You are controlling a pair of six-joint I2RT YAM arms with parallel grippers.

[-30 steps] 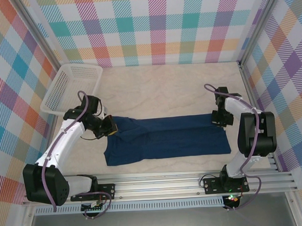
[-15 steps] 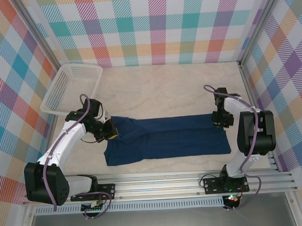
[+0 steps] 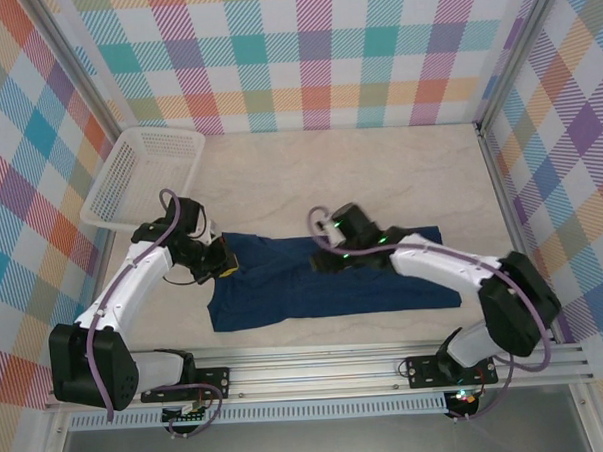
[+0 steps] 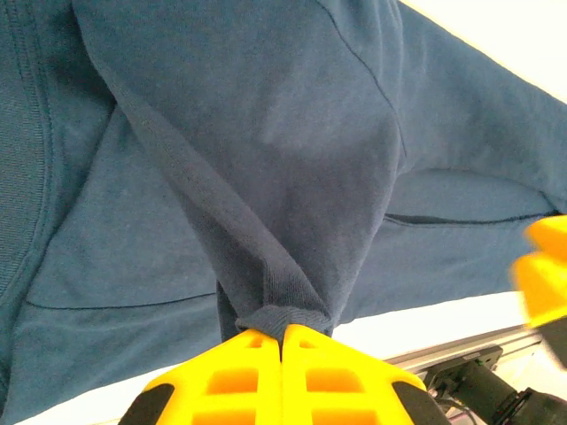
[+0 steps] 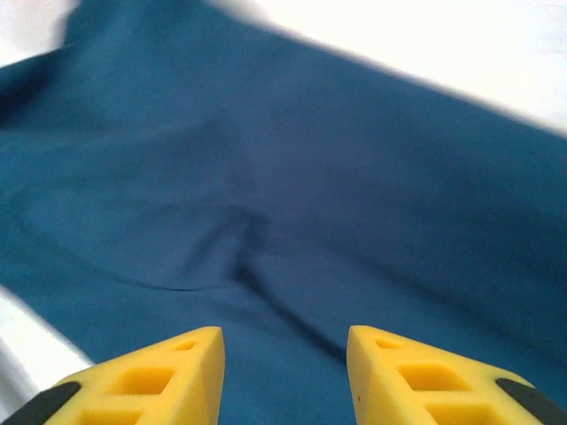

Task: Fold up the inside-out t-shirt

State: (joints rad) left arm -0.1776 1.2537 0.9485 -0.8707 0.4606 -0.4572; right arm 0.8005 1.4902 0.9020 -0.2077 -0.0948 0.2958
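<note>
One t-shirt (image 3: 324, 280), dark navy, lies on the table (image 3: 330, 190). It is spread as a long band from left to right, in the near half of the surface and closer to the near edge than to the far edge. Most of it lies flat. Its left end is drawn up into a ridge of cloth.

Two grippers are at the t-shirt. The left gripper (image 3: 223, 257) is at the far left corner of the garment. In the left wrist view the left gripper (image 4: 282, 332) has its two yellow fingers pressed together, with a bunched fold of the navy cloth pinched between the tips. The cloth rises from the fold as a taut ridge, with seams running along it.

The right gripper (image 3: 325, 257) is over the middle of the t-shirt, near the garment's far edge. In the right wrist view the right gripper (image 5: 283, 341) has its two yellow fingers standing apart, with nothing between them. The cloth below them shows a shallow crease. The tips are above the cloth, not touching it.

The right arm (image 3: 443, 265) reaches across the right half of the t-shirt. The left arm (image 3: 134, 278) stands off its left end.

One white basket (image 3: 144, 178) sits at the far left corner of the table, well apart from the t-shirt. One metal rail (image 3: 388, 367) runs along the near edge and carries both arm bases.
</note>
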